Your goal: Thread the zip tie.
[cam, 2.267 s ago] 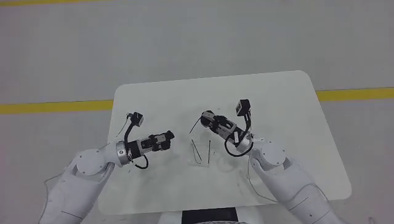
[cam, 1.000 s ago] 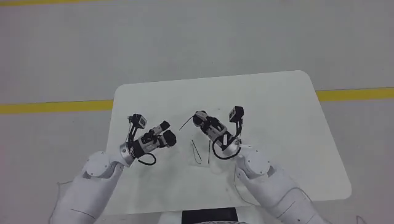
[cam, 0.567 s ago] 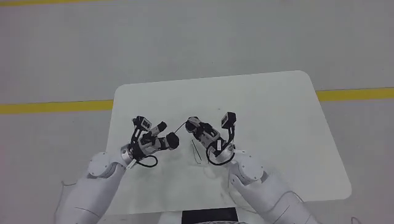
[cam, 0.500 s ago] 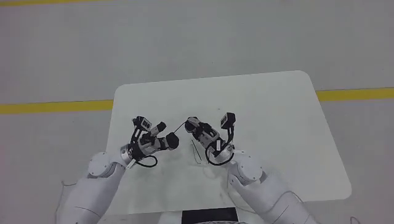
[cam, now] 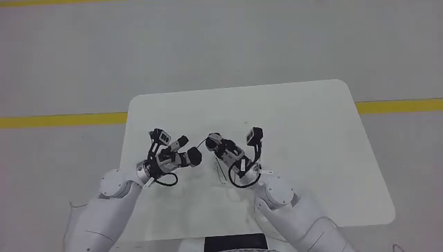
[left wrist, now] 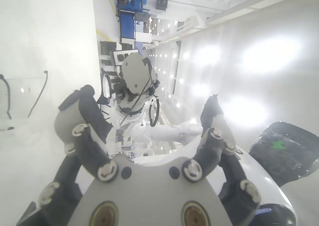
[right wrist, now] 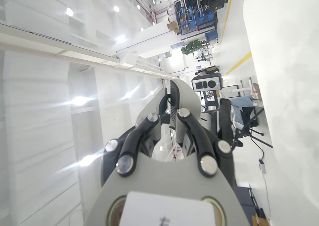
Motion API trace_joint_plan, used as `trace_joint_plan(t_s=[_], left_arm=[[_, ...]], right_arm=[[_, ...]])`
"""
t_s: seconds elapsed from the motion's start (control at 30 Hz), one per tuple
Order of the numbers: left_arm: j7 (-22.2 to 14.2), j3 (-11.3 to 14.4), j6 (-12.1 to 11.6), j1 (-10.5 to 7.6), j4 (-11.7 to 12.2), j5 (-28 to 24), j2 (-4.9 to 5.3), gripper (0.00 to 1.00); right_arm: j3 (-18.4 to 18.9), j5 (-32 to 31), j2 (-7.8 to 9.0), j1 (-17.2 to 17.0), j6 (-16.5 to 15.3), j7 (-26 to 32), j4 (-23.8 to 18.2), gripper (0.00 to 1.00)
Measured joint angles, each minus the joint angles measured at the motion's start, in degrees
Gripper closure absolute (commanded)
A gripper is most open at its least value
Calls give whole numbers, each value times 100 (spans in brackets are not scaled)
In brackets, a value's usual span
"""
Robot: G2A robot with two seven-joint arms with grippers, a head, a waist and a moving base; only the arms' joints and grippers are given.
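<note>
The right fingers [right wrist: 185, 98] are closed flat against each other, pinching a black zip tie [right wrist: 172, 106] between their pads. The strip runs lengthwise along the narrow seam between them. From above, the free end of the zip tie [cam: 201, 145] sticks out past the tips of the right fingers [cam: 212, 141] as a thin dark line. It slants toward the left fingers [cam: 192, 156], and whether it touches them cannot be told.

The left fingers [left wrist: 84, 107] are spread wide apart with nothing gripped between them. The two sets of fingers face each other tip to tip, close together, with the right fingers in line with the open gap of the left ones.

Two spare zip ties [cam: 222, 170] lie loose on the white counter [cam: 311, 113], just behind the right fingers on the robot's side. They lie side by side without touching, apart from both sets of fingers. The left wrist camera catches them on the counter surface off to one side of its own fingers.
</note>
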Motion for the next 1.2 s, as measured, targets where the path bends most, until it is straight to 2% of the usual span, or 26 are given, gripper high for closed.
trace_joint_plan(t_s=[0.3, 0.67, 0.8, 1.2], left_arm=[[-47, -64, 0, 30, -109, 86, -19, 0], [-89, -59, 3, 31, -121, 88, -21, 0], [105, -53, 51, 45, -194, 123, -18, 0], [155, -77, 70, 67, -255, 162, 18, 0]], right_arm=[[4, -291, -21, -42, 292, -58, -103, 100], [13, -357, -20, -42, 318, -81, -104, 100], [48, -719, -9, -75, 451, -214, -172, 100], [122, -1446, 4, -174, 898, -424, -336, 100]])
